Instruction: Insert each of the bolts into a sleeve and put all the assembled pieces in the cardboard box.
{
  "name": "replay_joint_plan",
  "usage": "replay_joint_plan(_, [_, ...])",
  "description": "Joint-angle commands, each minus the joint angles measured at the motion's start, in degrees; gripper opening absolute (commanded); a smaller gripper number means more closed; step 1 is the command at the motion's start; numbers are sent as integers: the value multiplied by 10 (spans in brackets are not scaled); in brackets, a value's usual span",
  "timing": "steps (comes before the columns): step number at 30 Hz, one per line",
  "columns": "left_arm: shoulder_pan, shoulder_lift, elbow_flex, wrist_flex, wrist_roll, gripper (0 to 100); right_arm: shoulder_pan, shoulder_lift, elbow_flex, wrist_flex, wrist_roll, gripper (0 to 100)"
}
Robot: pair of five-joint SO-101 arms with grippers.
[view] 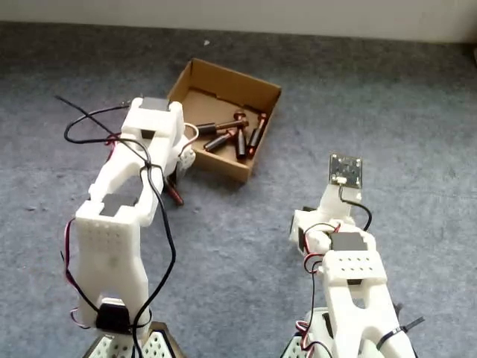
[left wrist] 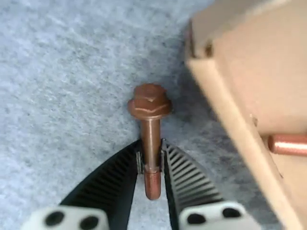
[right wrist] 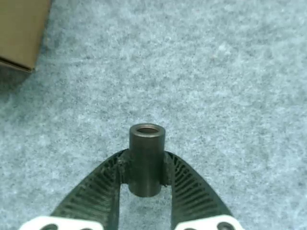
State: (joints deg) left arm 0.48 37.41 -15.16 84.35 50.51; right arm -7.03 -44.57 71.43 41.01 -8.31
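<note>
Grey carpeted surface (view: 387,112) is covering the whole work area.

Item one: cardboard box (view: 237,74) is sitting open in the upper centre of the high view. It is holding several dark assembled pieces (view: 237,136), which are lying jumbled toward its right side.

Item two: left arm (view: 119,216) is running up the left half of the frame and ending just beside the box's lower left wall. Left gripper (left wrist: 151,154) is clenching a copper-coloured bolt (left wrist: 150,122) by the lower shank. The bolt's flanged hexagonal head is pointing away from the fingers, over the carpet beside the box's outer wall.

Item three: right arm (view: 354,283) is standing at the lower right, well apart from the box. Right gripper (right wrist: 146,162) is grasping a dark sleeve (right wrist: 147,139), its open bore facing the camera. Whether the sleeve is touching the carpet is hard to tell.
</note>
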Motion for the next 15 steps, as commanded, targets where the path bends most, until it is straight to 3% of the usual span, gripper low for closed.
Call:
replay_joint_plan(1, [0, -107, 56, 14, -15, 5, 6, -21, -3, -8, -1, 4])
replay_joint_plan(15, [0, -536, 444, -236, -112, 5, -54, -22, -3, -7, -1, 4])
